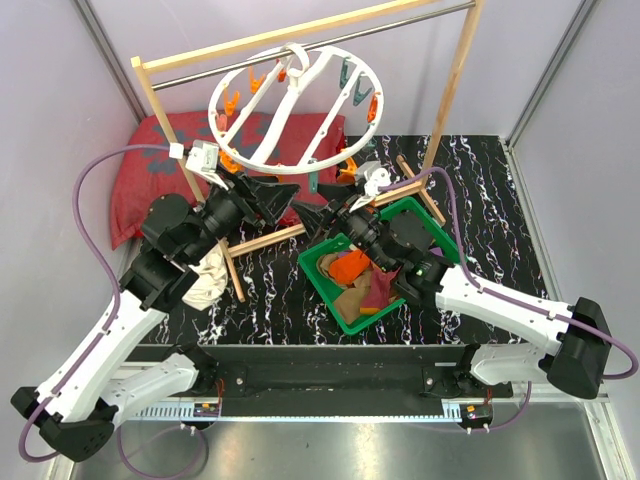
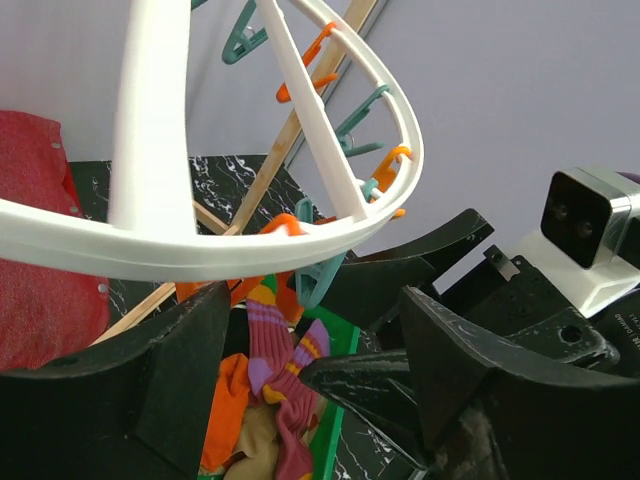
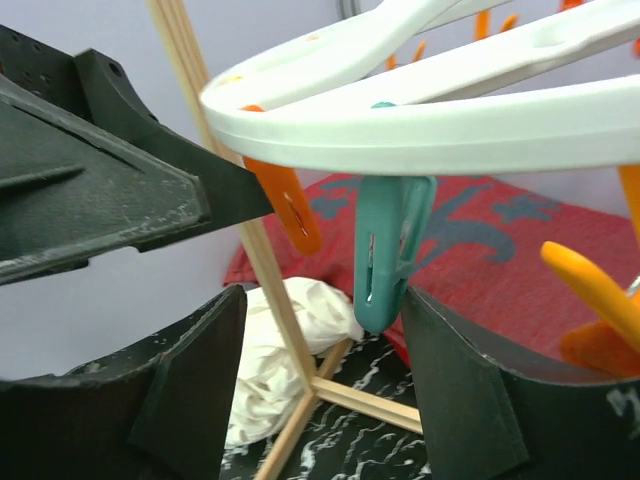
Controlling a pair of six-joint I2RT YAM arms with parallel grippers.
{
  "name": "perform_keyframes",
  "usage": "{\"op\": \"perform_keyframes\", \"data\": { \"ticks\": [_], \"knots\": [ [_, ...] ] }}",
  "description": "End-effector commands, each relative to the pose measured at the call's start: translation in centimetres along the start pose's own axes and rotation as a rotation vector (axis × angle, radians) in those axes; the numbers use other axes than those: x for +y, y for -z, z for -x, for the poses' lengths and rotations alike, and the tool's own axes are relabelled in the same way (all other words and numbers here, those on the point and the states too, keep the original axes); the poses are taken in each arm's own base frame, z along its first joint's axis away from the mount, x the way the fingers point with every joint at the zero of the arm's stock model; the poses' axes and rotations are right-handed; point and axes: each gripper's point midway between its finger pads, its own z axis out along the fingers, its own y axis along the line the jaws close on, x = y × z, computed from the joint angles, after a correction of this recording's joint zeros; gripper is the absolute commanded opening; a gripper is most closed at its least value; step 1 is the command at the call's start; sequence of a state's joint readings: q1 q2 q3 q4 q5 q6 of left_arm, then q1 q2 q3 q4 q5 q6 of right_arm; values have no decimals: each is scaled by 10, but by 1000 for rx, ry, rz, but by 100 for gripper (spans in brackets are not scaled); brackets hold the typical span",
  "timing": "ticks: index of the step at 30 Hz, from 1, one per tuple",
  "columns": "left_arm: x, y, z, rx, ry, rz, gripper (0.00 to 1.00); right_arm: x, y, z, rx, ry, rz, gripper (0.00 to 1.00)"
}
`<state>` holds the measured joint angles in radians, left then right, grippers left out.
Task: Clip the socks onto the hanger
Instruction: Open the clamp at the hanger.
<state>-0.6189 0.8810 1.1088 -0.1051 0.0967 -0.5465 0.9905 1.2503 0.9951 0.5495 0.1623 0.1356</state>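
Observation:
The white ring hanger [image 1: 368, 72] hangs from the rack bar, with orange and teal clips along its rim. Both grippers are under its near edge, facing each other. My left gripper [image 1: 290, 198] is open and empty; its wrist view looks under the ring [image 2: 150, 250] past a teal clip [image 2: 318, 278] down at the purple striped sock [image 2: 272, 345], an orange sock [image 2: 225, 400] and a tan sock [image 2: 255, 440] in the basket. My right gripper [image 1: 328, 213] is open and empty, with a teal clip [image 3: 388, 250] hanging between its fingers, close to the right finger [image 3: 450, 370]. The socks [image 1: 350, 265] lie in the basket.
The green basket [image 1: 425, 215] stands right of centre. The wooden rack's base bars [image 3: 375, 395] are far below both grippers. A white cloth [image 1: 208, 280] lies under my left arm. A red cushion [image 1: 150, 170] is at the back left.

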Motion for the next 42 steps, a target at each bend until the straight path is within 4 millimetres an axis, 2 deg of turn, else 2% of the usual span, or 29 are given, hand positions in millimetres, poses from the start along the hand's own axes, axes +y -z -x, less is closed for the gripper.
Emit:
{"op": "perform_keyframes", "data": {
  "ticks": [1, 5, 14, 15, 18, 20, 22, 29, 36, 42],
  "knots": [
    [-16, -2, 19, -32, -24, -45, 72, -17, -1, 42, -104, 115, -79, 70],
    [-16, -3, 23, -36, -40, -38, 73, -38, -3, 44, -110, 207, -176, 70],
    [-9, -9, 32, -52, -86, 9, 72, -67, 1, 52, -132, 298, -277, 65],
    [-8, -10, 33, -50, -87, 17, 71, -68, 2, 53, -135, 298, -277, 65],
    [-5, -12, 34, -44, -93, 40, 59, -76, 6, 54, -130, 292, -274, 64],
    [-3, -13, 36, -51, -94, 46, 51, -74, 7, 53, -124, 285, -239, 64],
    [-3, -13, 37, -58, -95, 48, 49, -77, 9, 54, -106, 280, -218, 64],
    [-8, -15, 41, -63, -95, 35, 48, -55, 5, 55, -52, 300, -66, 64],
    [-9, -14, 41, -60, -93, 26, 48, -48, 4, 59, -52, 296, -34, 50],
    [-11, -10, 44, -65, -94, 23, 48, -44, 9, 61, -48, 279, -21, 25]
  ]
}}
